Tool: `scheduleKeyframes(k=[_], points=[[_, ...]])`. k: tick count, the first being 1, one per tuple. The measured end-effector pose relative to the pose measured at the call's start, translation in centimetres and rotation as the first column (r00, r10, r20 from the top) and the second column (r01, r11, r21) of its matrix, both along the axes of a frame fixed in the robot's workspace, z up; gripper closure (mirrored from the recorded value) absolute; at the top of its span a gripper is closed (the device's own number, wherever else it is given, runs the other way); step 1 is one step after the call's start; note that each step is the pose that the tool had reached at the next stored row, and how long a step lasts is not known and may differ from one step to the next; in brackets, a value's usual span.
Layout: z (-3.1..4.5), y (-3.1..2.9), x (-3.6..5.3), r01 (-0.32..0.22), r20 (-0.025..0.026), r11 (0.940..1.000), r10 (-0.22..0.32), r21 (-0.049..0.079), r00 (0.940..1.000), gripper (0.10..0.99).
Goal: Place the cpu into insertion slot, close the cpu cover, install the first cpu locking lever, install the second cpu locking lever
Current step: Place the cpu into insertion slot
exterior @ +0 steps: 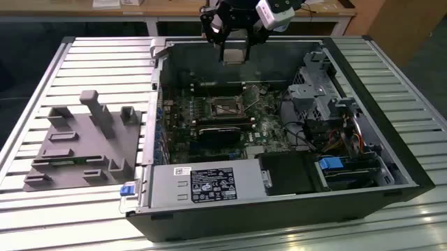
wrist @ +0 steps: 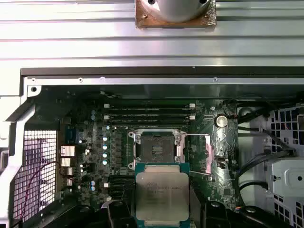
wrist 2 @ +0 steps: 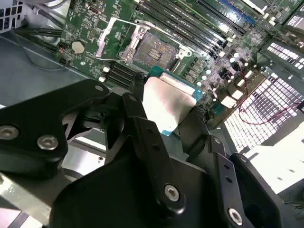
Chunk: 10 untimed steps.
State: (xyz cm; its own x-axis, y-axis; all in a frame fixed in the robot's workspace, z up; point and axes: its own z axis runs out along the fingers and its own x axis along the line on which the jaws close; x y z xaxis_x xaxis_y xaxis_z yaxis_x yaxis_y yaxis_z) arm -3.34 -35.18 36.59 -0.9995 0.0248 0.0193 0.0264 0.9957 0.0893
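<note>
Single-arm workstation with an open computer case lying on the slatted metal tabletop. The case takes up the middle of the tabletop and reaches toward the edge on the exterior view's right. A grey moulded fixture sits near the opposite edge. The pincer hangs above the case's far wall, toward the tabletop's far edge. It is closed to the width of the cpu, and its black fingers press on two opposite edges of the chip. The cpu is held clear of the board with its dull silver top facing the first wrist camera. The insertion slot lies on the green motherboard inside the case. It is uncovered, its dark contact field is exposed, and no chip is seated in it. In both wrist views the cpu sits just beside the slot, with no gap between them. The cpu cover is swung open and stands off the slot along one of its sides. A grey power supply box fills the case's near side, toward the tabletop's near edge.
</note>
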Motion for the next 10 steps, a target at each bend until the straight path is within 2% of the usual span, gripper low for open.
scheduleKeyframes(k=[10], points=[[-0.21, 0.0, 0.0, 0.0, 0.0004, 1.0, 0.0, 0.0, 1.0, 0.545]])
